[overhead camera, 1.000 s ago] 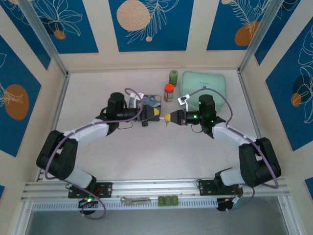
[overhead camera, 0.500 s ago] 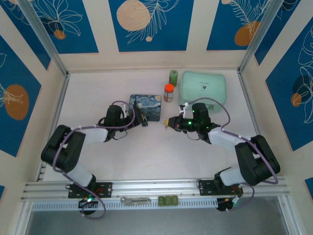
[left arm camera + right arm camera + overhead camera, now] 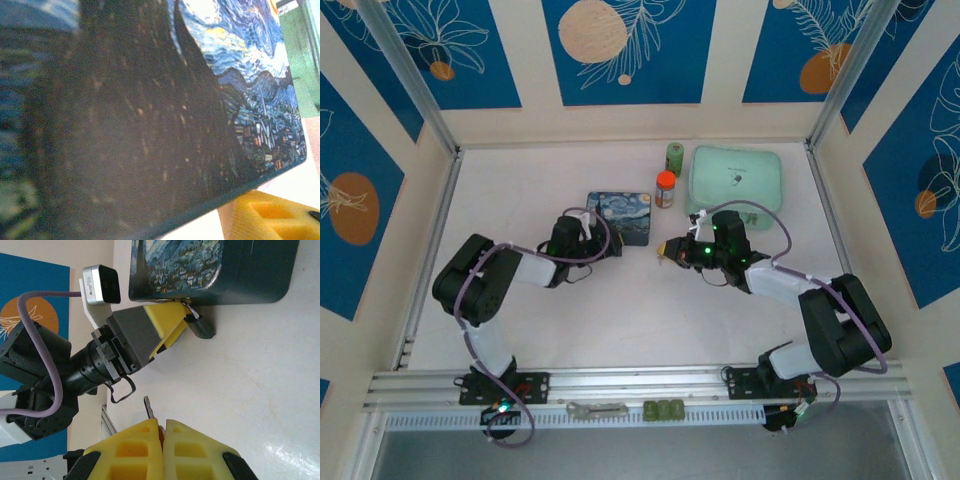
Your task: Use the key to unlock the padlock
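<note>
— What do we have on the left?
— Our left gripper (image 3: 611, 244), low against the near side of the painted box (image 3: 625, 218), is closing on the padlock's loop.
— How does the padlock look to us?
— Tiny: a dark, squat body and a thin silver loop, resting on the table (image 3: 620, 310) right at the foot of the box.
— And further right?
— The key (image 3: 148, 406), a thin grey sliver, pokes from our right gripper (image 3: 162, 426), whose yellow fingers are pressed together on it, apart from the padlock.

The padlock (image 3: 199, 326) lies just beside the box (image 3: 215, 270), the key (image 3: 149, 408) apart.
</note>
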